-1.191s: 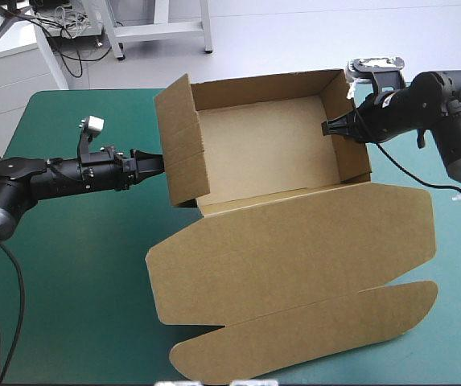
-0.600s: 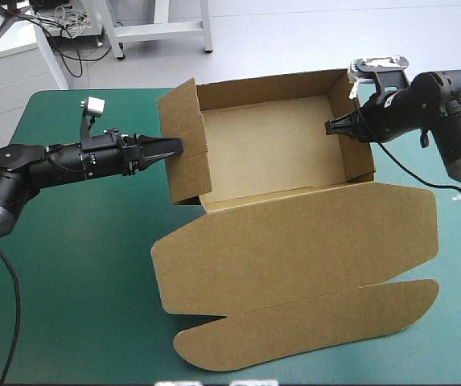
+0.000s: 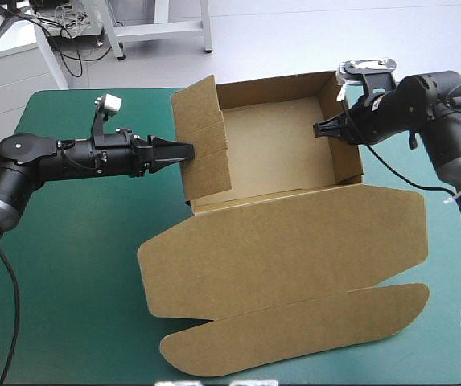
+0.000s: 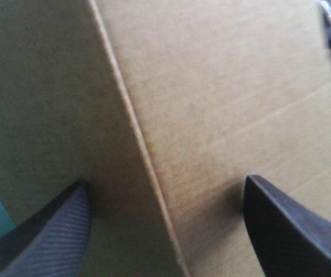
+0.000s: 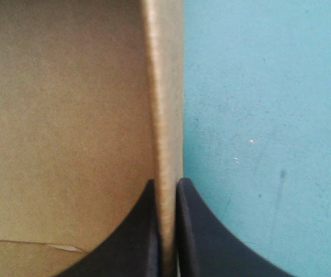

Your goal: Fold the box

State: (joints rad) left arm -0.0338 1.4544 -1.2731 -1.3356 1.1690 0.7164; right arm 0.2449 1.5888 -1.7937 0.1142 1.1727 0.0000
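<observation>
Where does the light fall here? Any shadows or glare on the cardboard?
High view: soft, even light; the box floor looks palest, no hard shadows on the teal-green cover. Left wrist view: the board is darker on one side of its crease, with shade beside the open left gripper. Right wrist view: the wall edge pinched by the right gripper catches a pale streak.

The table [image 3: 69,281] with its teal-green cover fills most of the high view, bare in the lower left and along the right side of the frame. In the right wrist view the cover [image 5: 263,115] takes the right half, with few small pale specks
</observation>
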